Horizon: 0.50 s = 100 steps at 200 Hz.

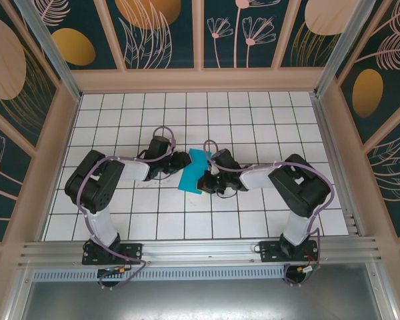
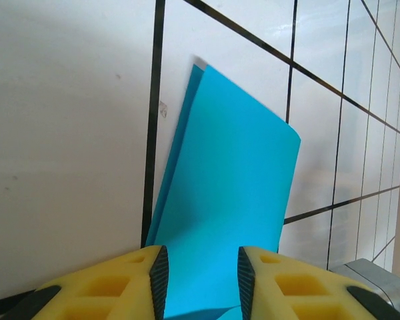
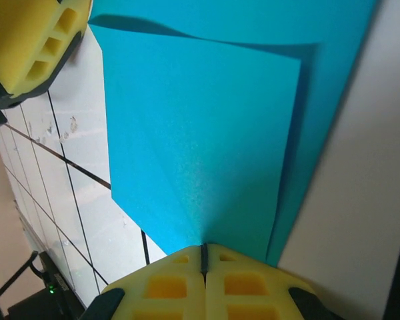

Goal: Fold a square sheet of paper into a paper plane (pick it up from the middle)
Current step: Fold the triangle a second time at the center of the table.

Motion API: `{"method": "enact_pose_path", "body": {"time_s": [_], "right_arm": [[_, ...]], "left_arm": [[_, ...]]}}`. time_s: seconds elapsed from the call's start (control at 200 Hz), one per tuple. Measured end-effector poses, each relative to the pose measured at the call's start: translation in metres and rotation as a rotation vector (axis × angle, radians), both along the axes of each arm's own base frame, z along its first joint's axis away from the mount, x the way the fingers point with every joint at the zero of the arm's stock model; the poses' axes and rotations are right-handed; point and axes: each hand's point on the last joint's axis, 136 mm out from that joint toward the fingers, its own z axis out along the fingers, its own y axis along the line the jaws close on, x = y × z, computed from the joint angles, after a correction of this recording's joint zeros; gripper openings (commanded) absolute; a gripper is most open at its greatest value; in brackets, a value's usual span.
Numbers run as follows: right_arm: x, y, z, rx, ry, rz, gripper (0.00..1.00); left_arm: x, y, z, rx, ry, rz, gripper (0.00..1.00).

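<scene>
At the middle of the white tiled worktop [image 1: 253,120], my right claw [image 1: 204,181] [image 3: 203,257] has its yellow pads pressed flat together on the near right edge of the thin teal-blue sheet of paper [image 1: 195,170] [image 3: 200,133] [image 2: 233,187]. The sheet is folded over into two layers and lies between my two claws. A little farther off, on the left, my left claw [image 1: 181,160] [image 2: 201,267] stands partly open, its pads either side of the sheet's edge with a clear gap between them.
</scene>
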Motion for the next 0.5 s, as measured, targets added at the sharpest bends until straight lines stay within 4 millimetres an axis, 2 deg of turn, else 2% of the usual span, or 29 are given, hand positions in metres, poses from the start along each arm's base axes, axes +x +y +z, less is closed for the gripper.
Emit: {"method": "enact_pose_path", "body": {"time_s": [0.115,0.215,0.325,0.395,0.5], "right_arm": [[0.000,-0.001,0.001,-0.028,-0.023,0.047,0.00],[0.000,-0.004,0.001,-0.050,-0.044,0.090,0.00],[0.001,-0.008,0.001,-0.071,-0.051,0.118,0.00],[0.002,-0.009,0.001,-0.077,-0.049,0.128,0.00],[0.002,-0.010,0.001,-0.083,-0.049,0.137,0.00]], "left_arm": [[0.003,0.008,0.008,0.017,-0.013,0.019,0.37],[0.005,0.009,0.030,-0.014,-0.058,0.024,0.35],[-0.002,0.004,0.052,-0.075,-0.099,0.012,0.32],[-0.010,-0.004,0.054,-0.100,-0.100,-0.011,0.30],[-0.023,-0.018,0.045,-0.117,-0.064,-0.052,0.30]]}}
